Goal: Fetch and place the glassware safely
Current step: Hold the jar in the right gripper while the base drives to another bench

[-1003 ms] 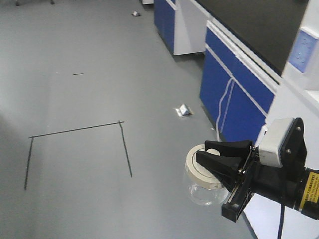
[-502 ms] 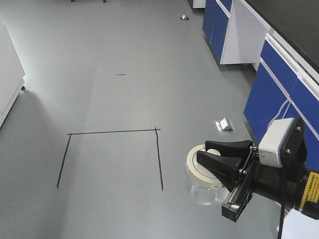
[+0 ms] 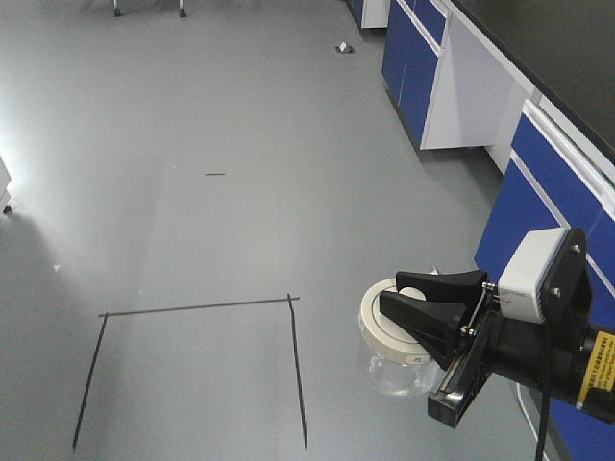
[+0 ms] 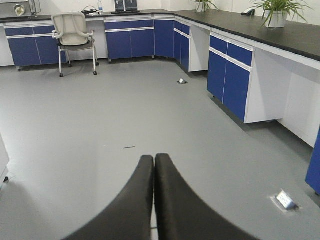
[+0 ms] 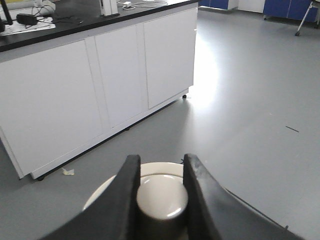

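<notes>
Right fingers (image 5: 127, 195) grip the jar (image 3: 389, 373) by its knob (image 5: 161, 196).

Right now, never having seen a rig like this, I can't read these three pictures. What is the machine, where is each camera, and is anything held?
It is a two-armed robot on a mobile base, in a lab. The front-facing picture looks down at the grey floor, where black lines mark an open-sided box. The right arm reaches in from the right; its jaws are closed on the white knob of a lidded glass jar, held off the floor. The right wrist picture looks along those jaws at the knob. The left wrist picture shows the left arm's jaws pressed together, holding nothing, facing blue cabinets and a chair.
</notes>
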Controlling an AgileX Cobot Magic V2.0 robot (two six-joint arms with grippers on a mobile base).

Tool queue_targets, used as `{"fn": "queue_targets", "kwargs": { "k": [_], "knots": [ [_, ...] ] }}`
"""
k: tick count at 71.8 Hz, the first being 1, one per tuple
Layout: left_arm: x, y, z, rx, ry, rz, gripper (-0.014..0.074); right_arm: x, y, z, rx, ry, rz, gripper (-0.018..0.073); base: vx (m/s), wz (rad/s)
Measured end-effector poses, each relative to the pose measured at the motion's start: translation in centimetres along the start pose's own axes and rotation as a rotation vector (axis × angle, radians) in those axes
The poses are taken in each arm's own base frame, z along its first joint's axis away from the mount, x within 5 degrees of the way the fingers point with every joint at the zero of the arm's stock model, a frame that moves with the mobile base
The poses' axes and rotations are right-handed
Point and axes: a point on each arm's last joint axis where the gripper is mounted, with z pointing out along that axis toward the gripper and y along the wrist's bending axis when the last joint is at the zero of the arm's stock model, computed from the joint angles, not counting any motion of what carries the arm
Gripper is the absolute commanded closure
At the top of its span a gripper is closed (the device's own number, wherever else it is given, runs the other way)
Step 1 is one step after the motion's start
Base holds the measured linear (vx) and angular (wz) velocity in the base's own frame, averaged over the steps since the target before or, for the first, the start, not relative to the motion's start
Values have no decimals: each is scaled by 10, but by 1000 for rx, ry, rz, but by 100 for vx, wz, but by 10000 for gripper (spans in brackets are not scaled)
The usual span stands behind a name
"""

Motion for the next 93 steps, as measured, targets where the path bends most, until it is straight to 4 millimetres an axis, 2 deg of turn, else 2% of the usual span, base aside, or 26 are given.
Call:
{"fn": "queue_targets", "kwargs": {
  "k": [64, 93],
  "knots": [
    [0, 0, 0, 0, 1, 0, 603, 0, 0, 0, -1, -1, 0, 563, 60, 12],
    [0, 0, 0, 0, 1, 0, 603, 0, 0, 0, -1, 0, 0, 563, 69, -7]
  ]
}}
